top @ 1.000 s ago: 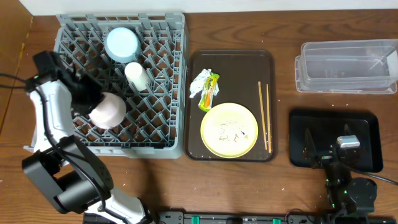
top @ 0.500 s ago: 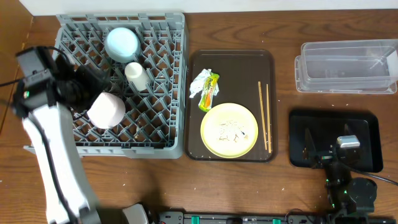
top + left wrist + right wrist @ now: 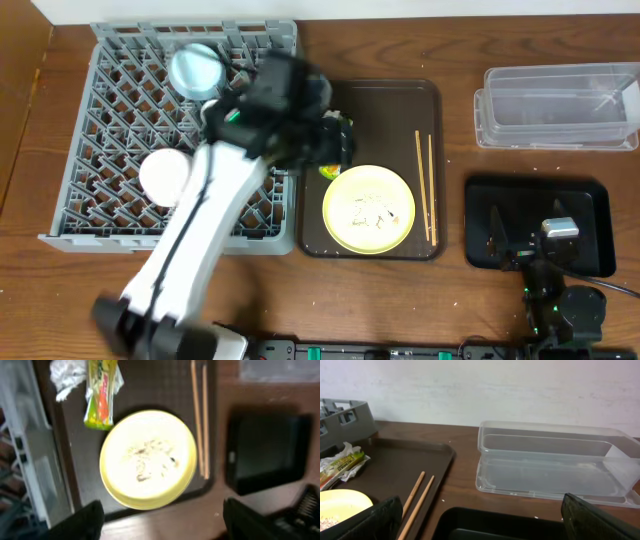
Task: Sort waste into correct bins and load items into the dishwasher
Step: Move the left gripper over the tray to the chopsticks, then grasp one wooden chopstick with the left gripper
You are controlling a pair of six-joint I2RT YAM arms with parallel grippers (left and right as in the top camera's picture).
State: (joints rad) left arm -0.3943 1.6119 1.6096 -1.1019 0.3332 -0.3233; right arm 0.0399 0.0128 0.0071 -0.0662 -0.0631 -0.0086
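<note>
Overhead: the rack (image 3: 120, 200) fills the 9 o'clock side of the surface (image 3: 450, 40). A blue bowl (image 3: 193, 70) sits at its 12 o'clock edge and a white bowl (image 3: 162, 174) toward 8. The blurred left arm (image 3: 220, 200) reaches from 7 o'clock over the rack's right edge onto the brown tray (image 3: 390, 100). There the plate (image 3: 345, 190) with scraps (image 3: 375, 212) lies at 6 and the chopsticks (image 3: 425, 185) at 3. The tub (image 3: 560, 105) is at 2 o'clock, the black tray (image 3: 590, 200) at 4.

Left wrist: the left jaws stand wide and empty above the plate (image 3: 147, 460). The wrapper (image 3: 67, 372) and packet (image 3: 102, 392) are at 11, the chopsticks (image 3: 200, 415) at 1.

Right wrist: the right jaws are wide and empty over the black tray (image 3: 495, 525). The tub (image 3: 555, 460) is at 1, the chopsticks (image 3: 417, 492) at 8.
</note>
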